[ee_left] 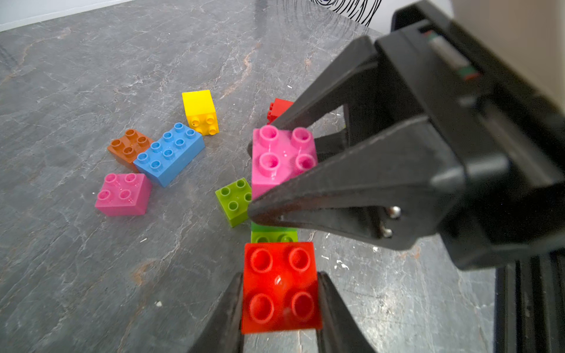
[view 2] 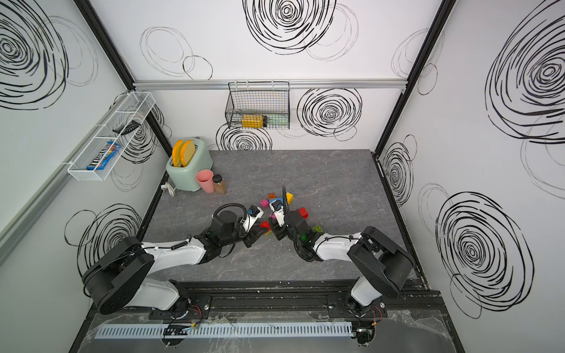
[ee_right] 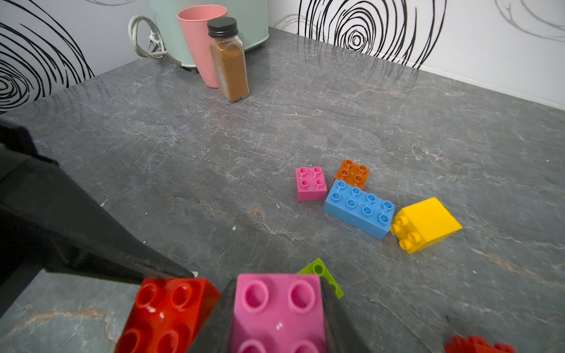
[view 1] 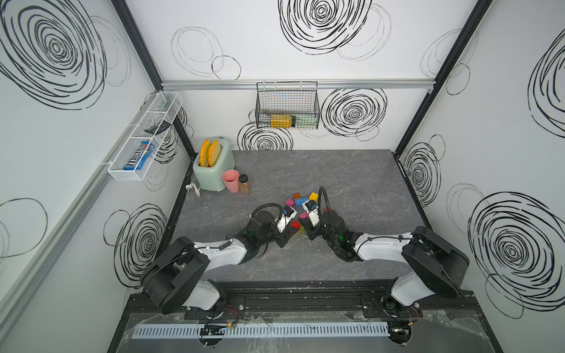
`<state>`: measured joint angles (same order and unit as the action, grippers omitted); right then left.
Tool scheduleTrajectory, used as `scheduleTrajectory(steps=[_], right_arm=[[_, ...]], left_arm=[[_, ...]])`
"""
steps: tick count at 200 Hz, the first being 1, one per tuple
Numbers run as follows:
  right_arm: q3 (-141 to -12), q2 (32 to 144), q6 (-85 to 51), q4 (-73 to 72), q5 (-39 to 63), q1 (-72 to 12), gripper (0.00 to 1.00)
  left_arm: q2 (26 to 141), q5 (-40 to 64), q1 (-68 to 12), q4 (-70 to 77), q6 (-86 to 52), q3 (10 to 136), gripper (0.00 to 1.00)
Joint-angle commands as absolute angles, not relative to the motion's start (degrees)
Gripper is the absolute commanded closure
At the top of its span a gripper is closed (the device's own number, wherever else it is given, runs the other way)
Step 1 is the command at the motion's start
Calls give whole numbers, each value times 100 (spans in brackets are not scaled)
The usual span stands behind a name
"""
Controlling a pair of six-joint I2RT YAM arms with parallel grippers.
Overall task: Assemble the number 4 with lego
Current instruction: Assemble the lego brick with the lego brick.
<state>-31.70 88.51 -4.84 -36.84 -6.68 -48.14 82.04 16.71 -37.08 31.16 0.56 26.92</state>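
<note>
Clenching a red brick (ee_left: 281, 287) in the left hand (ee_left: 280, 275) and a pink brick (ee_right: 278, 311) in the right hand (ee_right: 278, 282), just beside each other. Looks like the joining step. Next: lining up studs, pressing squarely. Spare lego (ee_right: 359, 207) loose beyond both hands.

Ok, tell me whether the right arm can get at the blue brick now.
Probably not yet: the right gripper is shut on a pink brick. The table toward the blue brick looks free.

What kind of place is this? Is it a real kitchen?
Probably a robot test booth dressed as a kitchen. A toaster, pink cup and spice jar stand on a counter, but scribble-patterned walls box it in, and a left arm and right arm are mounted on the front rail.
</note>
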Motion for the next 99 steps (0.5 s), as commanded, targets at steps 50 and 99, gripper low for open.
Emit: scheduleTrajectory(steps=[50, 99], right_arm=[[-2824, 9125, -378, -2721, -598, -4799, 100], [-2659, 9114, -425, -2758, -542, -4808, 100]], left_arm=[[8606, 1230, -4002, 2308, 129, 2692, 100], [8686, 1133, -4035, 2138, -20, 2753, 100]])
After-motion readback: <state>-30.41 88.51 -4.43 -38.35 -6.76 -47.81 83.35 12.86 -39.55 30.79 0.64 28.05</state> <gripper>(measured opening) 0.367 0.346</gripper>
